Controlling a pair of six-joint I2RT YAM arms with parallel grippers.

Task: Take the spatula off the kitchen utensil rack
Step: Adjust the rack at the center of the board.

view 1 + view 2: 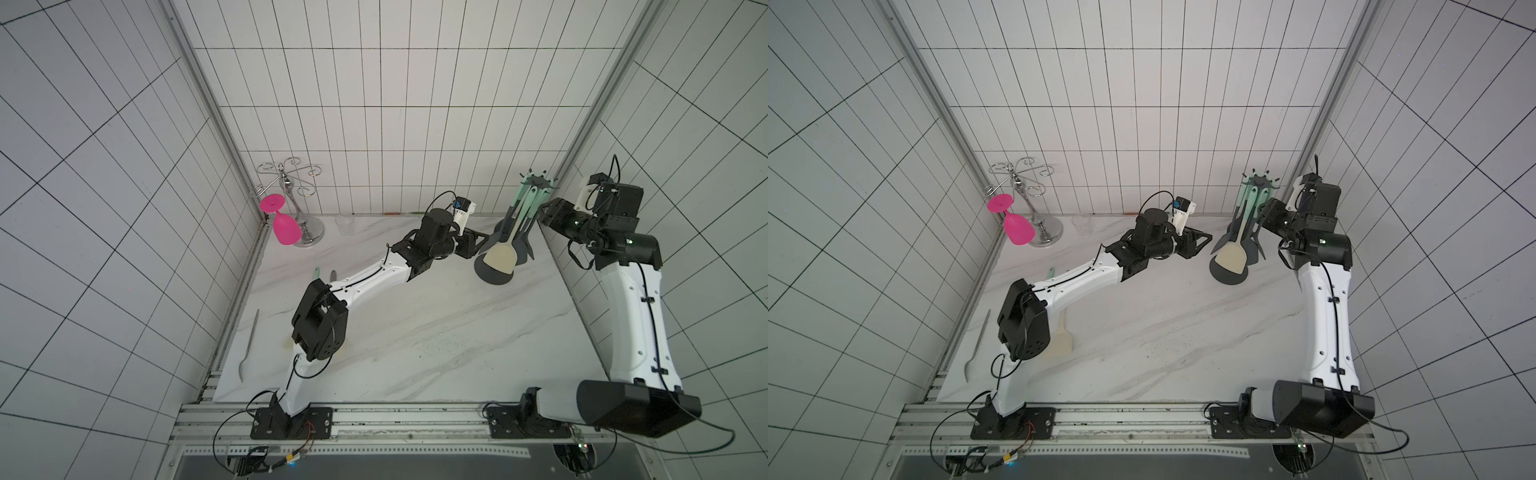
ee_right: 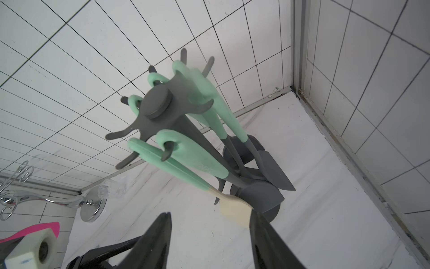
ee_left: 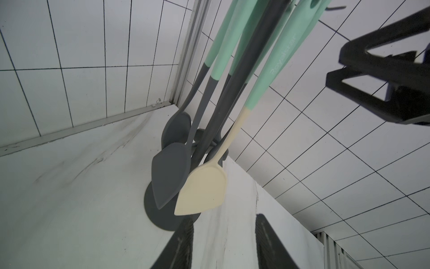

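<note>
The kitchen utensil rack (image 1: 537,183) stands at the back right corner, a dark grey pole with a star of hooks (image 2: 158,102) on a round base (image 3: 158,214). Several mint-handled utensils hang from it. Among them is a spatula (image 1: 500,257) with a cream blade (image 3: 202,191), next to a grey pointed one (image 3: 167,174). My left gripper (image 1: 486,241) is low beside the hanging blades, open, with nothing between its fingers (image 3: 183,242). My right gripper (image 1: 542,216) is higher, close to the handles on the rack's right side, open and empty. In the right wrist view the cream blade (image 2: 235,209) lies behind one fingertip (image 2: 263,233).
A chrome glass holder (image 1: 297,199) with a pink glass (image 1: 282,224) hanging from it stands at the back left, and a clear glass (image 1: 345,224) is near it. A grey utensil (image 1: 249,345) lies along the left edge. A cream spatula (image 1: 1061,340) lies under the left arm.
</note>
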